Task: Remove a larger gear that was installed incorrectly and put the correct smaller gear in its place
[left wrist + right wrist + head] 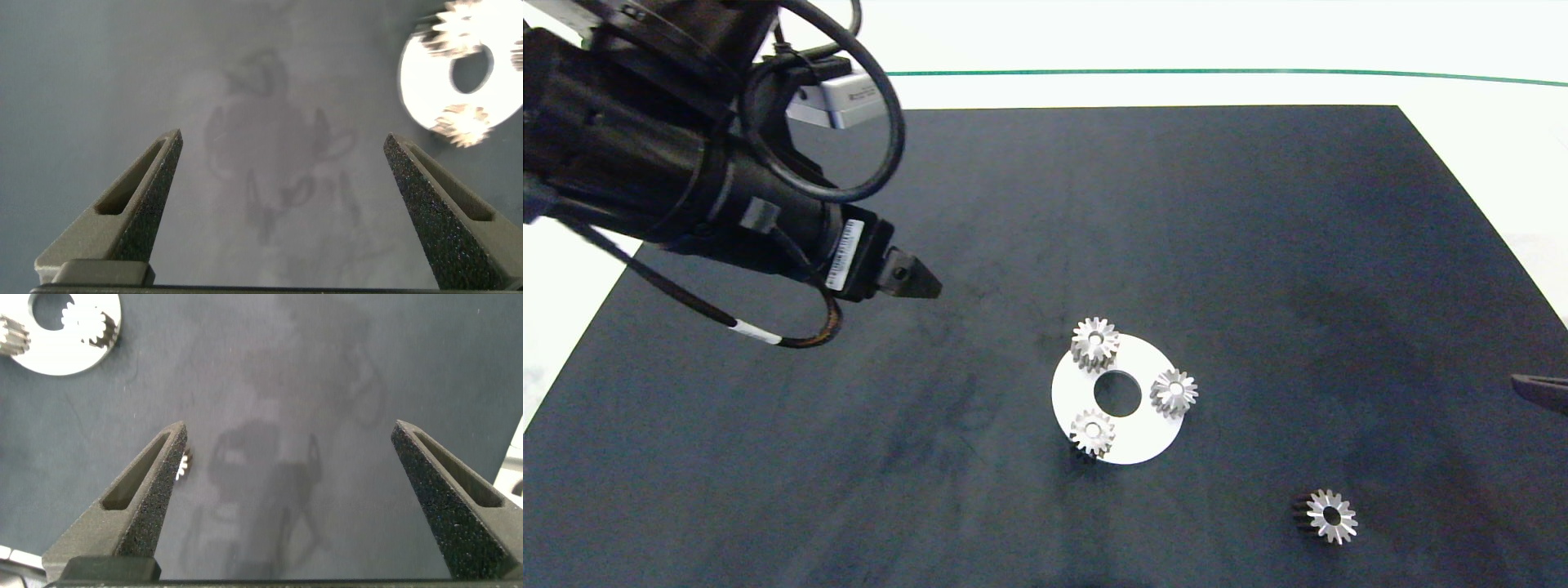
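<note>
The larger gear (1094, 343) stands on the far-left edge of a white ring plate (1139, 447) with a round centre hole, on a black mat (1176, 204). Two slightly smaller silver gears (1174, 392) (1092, 432) share the plate's rim. The smaller gear (1327, 515), star-faced with dark sides, lies on the mat, well apart toward the near right. The left gripper (282, 208) hovers over bare mat left of the plate, fingers spread wide. The right gripper (290, 502), also wide, sits at the right edge.
</note>
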`<control>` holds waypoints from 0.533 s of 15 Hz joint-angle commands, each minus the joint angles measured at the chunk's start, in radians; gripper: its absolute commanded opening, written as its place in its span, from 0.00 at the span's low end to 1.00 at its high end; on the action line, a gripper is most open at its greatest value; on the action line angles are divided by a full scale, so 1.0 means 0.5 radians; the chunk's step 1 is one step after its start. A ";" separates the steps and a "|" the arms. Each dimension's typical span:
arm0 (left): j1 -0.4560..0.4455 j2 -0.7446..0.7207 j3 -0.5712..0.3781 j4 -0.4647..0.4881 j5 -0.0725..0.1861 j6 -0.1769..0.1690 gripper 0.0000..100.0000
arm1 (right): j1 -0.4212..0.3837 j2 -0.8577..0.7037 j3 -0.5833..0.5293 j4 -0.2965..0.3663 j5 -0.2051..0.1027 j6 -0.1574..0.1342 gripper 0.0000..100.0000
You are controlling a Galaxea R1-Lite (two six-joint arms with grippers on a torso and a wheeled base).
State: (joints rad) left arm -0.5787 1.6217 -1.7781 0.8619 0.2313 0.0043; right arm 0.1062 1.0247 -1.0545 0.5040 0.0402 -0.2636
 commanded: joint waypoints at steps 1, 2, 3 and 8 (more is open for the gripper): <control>-0.174 0.245 -0.095 0.010 0.028 0.001 1.00 | 0.005 0.064 -0.002 -0.057 -0.001 -0.004 1.00; -0.199 0.272 -0.095 0.007 0.090 0.004 1.00 | 0.005 0.068 -0.002 -0.063 -0.001 -0.004 1.00; -0.223 0.315 -0.095 -0.006 0.157 0.004 1.00 | 0.005 0.068 -0.002 -0.060 0.002 -0.004 1.00; -0.438 0.466 -0.095 -0.055 0.283 0.038 1.00 | 0.018 0.015 0.004 -0.063 0.079 -0.007 1.00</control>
State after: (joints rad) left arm -0.7696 1.8236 -1.8255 0.8313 0.3632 0.0221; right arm 0.1134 1.0487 -1.0526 0.4698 0.0791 -0.2645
